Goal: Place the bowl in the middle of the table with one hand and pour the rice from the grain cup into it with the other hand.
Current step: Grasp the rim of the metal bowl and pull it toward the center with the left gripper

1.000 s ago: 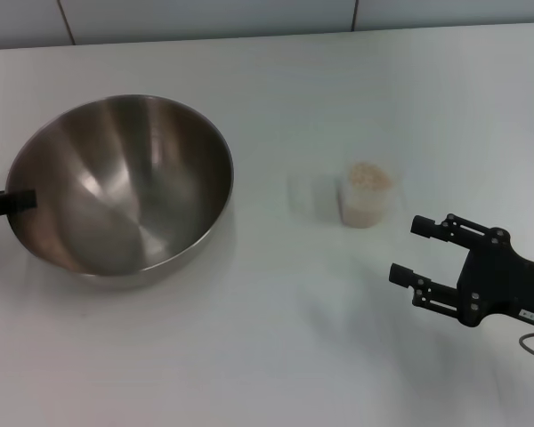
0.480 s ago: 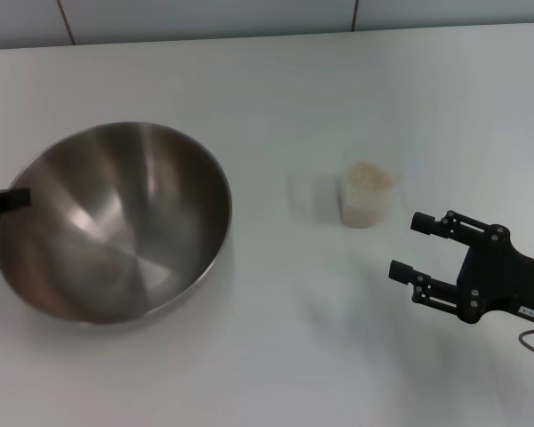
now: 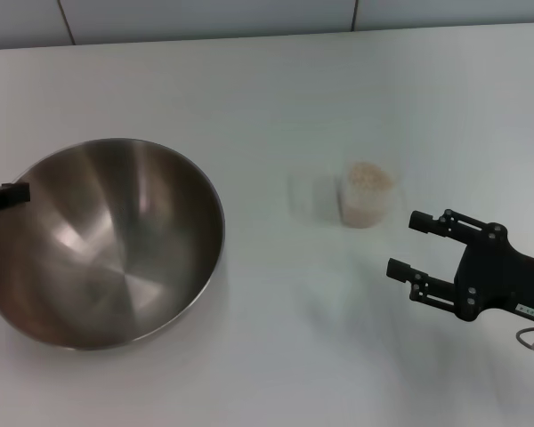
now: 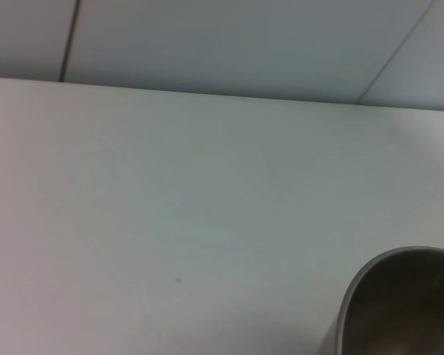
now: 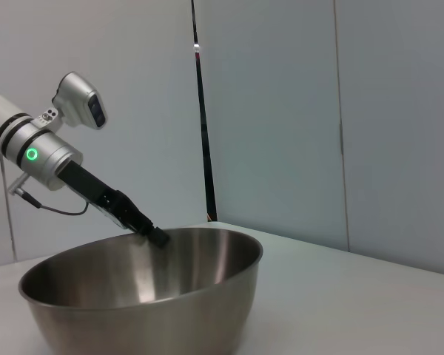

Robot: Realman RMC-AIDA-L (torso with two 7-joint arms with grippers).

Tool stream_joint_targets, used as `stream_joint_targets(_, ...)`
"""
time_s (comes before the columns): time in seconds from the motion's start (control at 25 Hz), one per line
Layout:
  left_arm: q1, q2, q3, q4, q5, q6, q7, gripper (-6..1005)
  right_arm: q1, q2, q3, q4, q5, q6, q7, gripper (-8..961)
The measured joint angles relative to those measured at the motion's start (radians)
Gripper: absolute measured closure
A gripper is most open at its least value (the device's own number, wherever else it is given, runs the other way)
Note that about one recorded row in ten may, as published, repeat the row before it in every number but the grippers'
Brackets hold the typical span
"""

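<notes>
The steel bowl [image 3: 102,240] is at the table's left, and my left gripper [image 3: 4,197] is shut on its left rim. The same grip shows in the right wrist view, where a black finger [image 5: 154,235] meets the bowl's rim [image 5: 140,285]. Part of the bowl's rim also shows in the left wrist view [image 4: 399,296]. The clear grain cup [image 3: 367,200], full of rice [image 3: 368,175], stands upright right of centre on the white table [image 3: 276,356]. My right gripper [image 3: 405,244] is open and empty, in front of and to the right of the cup, apart from it.
A faint shadow of the grain cup lies just left of it. The table's back edge meets a grey panelled wall [image 3: 205,18]. Bare tabletop lies between the bowl and the cup.
The bowl, held by my left gripper, has moved toward the table's front and a little left, and looks larger. The right gripper and the grain cup have stayed put.
</notes>
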Motion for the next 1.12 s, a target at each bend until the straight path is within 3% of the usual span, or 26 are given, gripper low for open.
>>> stream_joint_targets(1.12, -0.074, 0.001, 0.056, 0.073, -0.010, 0.065, -0.017, 948, 0.028, 0.002, 0.000, 0.007, 0.000, 0.014, 0.000, 241)
